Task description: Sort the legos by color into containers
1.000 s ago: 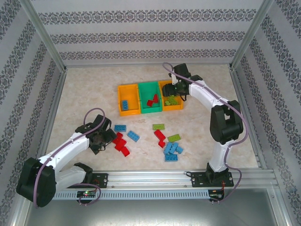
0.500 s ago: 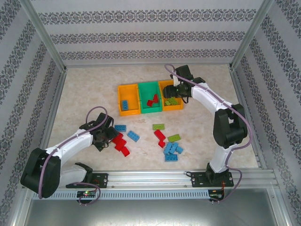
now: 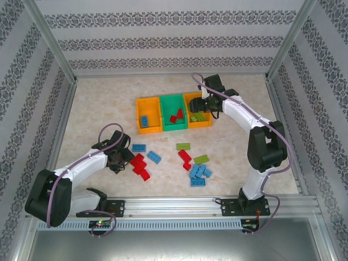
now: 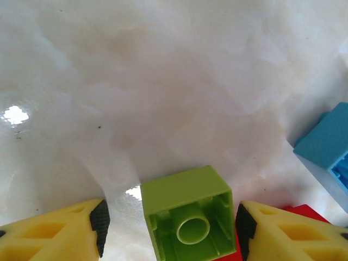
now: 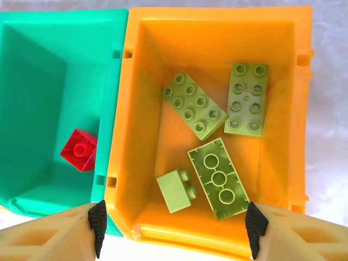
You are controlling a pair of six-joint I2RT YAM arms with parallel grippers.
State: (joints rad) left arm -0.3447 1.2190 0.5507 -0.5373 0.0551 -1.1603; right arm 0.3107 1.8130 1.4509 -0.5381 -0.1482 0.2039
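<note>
The small square light green plastic lego [image 4: 187,209] lies upside down inside my open left claw [image 4: 169,220], close against one side, not squeezed yet.

White arms [image 3: 80,165], black joints [image 3: 265,148], purple cables [image 3: 104,129], yellow fingers [image 4: 46,236].

Seen from above, the light is bright and even, falling from overhead, and the pale counter [image 3: 98,109] carries only short, soft shadows. At the left wrist the counter is washed out almost to white, with a small glare spot [image 4: 15,115] near the left edge. The green brick [image 4: 185,190] is fairly sharp, and so is the blue brick [image 4: 326,141] at the right edge. At the right wrist the orange bin [image 5: 138,109] is crisp and vivid, its left inner wall in shade, the counter beside it burnt out
</note>
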